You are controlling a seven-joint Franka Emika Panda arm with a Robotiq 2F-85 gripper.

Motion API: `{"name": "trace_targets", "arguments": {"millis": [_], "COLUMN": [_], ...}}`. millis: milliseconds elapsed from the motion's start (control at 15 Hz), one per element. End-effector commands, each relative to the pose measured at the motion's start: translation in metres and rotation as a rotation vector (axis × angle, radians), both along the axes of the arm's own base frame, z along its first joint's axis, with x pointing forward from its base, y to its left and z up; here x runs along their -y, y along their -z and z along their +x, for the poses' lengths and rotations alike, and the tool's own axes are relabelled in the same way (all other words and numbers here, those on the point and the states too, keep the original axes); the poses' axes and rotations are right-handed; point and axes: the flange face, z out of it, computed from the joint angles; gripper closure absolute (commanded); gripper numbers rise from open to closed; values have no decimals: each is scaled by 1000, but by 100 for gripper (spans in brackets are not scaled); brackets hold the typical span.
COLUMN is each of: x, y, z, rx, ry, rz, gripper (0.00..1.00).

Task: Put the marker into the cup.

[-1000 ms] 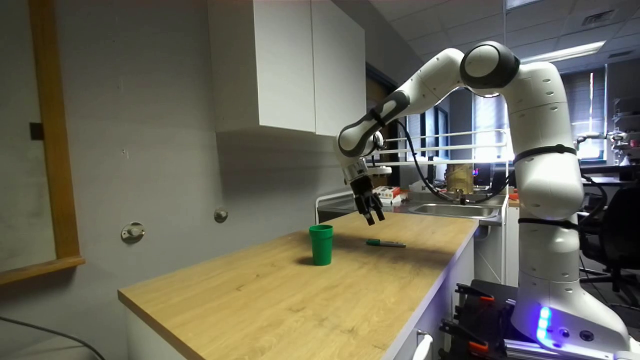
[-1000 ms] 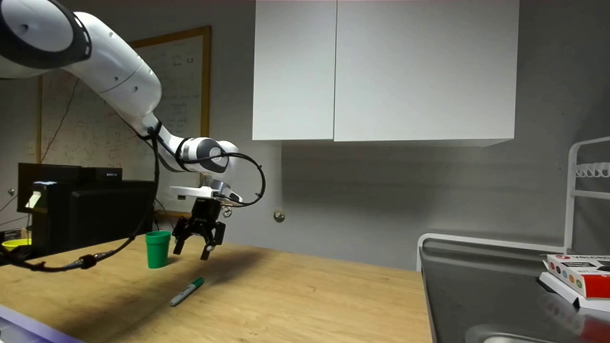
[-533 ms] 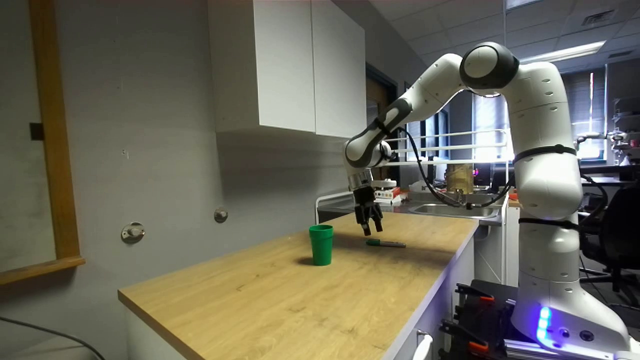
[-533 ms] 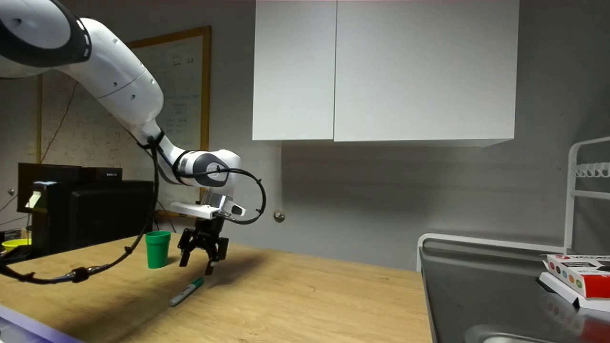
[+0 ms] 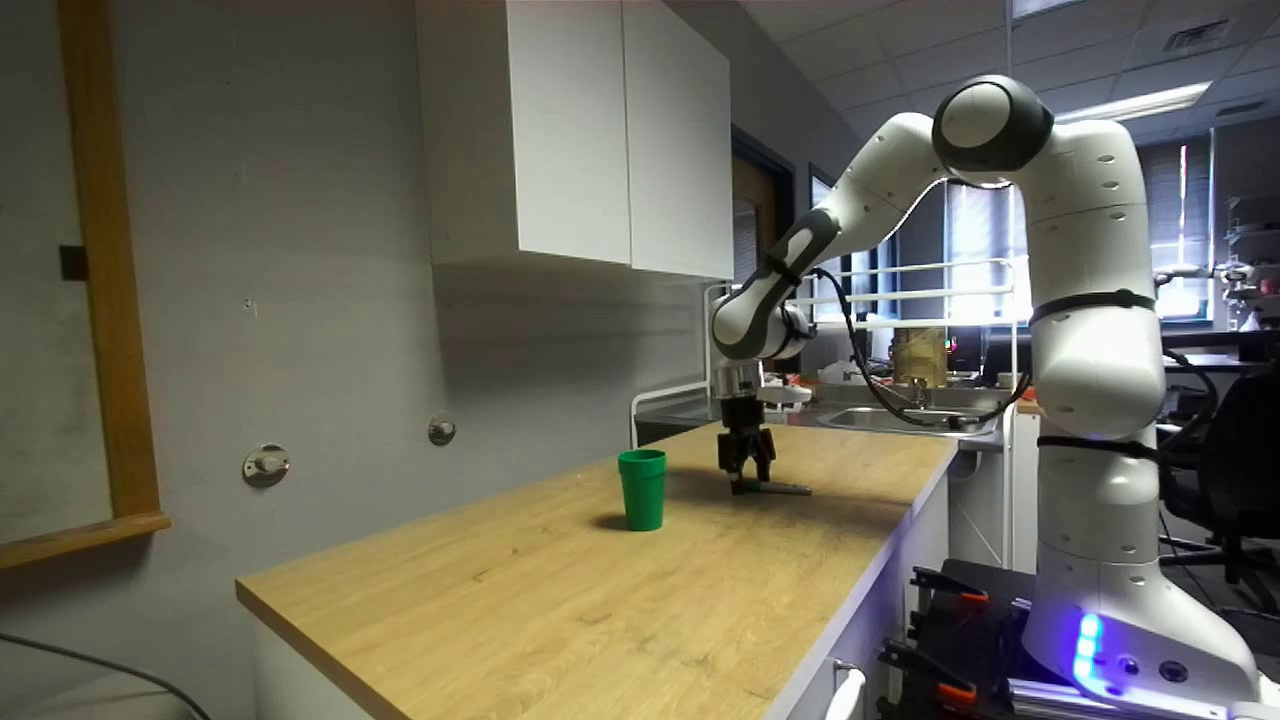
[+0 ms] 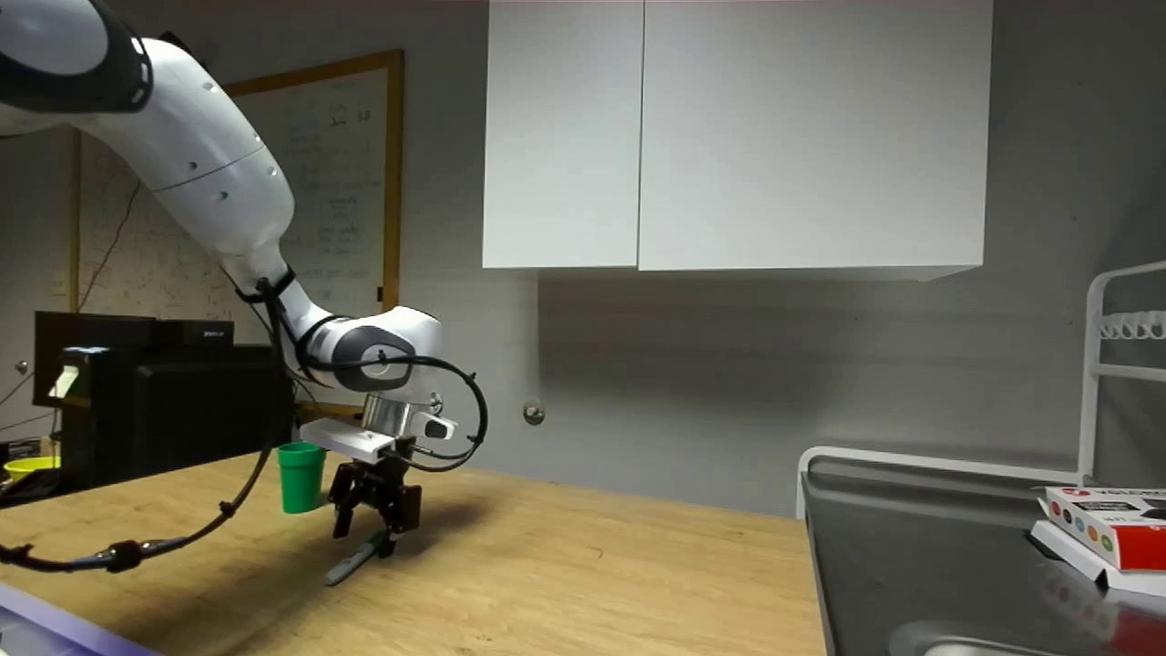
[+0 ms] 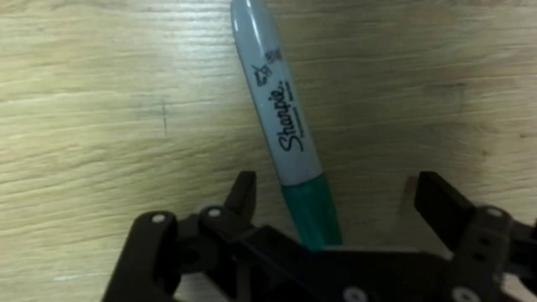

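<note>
One marker, one cup, one arm and one gripper with two fingers are in view, along with one wooden surface. The marker lies flat on the surface, near the cup but apart from it; the cup stands upright.

In the wrist view the marker's long axis runs nearly 12 to 6, its grey barrel toward half past eleven and its green cap toward half past five. In an exterior view the barrel points to 3 o'clock and the cap to 9, the axis almost level, with the cup at 9 o'clock from the marker. In an exterior view the barrel points between 7 and 8 o'clock and the cap between 1 and 2, with the cup at 11.

The gripper is spread wide around the cap, a gap on each side, the cap nearer the finger at its 9 o'clock side. Whether the fingertips touch the surface cannot be told.

Two cabinet doors hang between 1 and 2 o'clock from the gripper in an exterior view. Two wall fittings sit between 9 and 10 o'clock from the cup in an exterior view.
</note>
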Motion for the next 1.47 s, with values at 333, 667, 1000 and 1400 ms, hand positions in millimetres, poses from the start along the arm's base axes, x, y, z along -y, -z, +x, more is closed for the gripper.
{"name": "trace_targets", "arguments": {"millis": [333,667,1000,1400], "x": [10,10,0,-53], "y": [-7,-18,-50,-134], "z": [-43,-47,-40,-22], "rx": [32,30,88,298], "ry": [31,19,85,229], "rz": [-5,-32,-17,8], "gripper": [58,95,93,93]}}
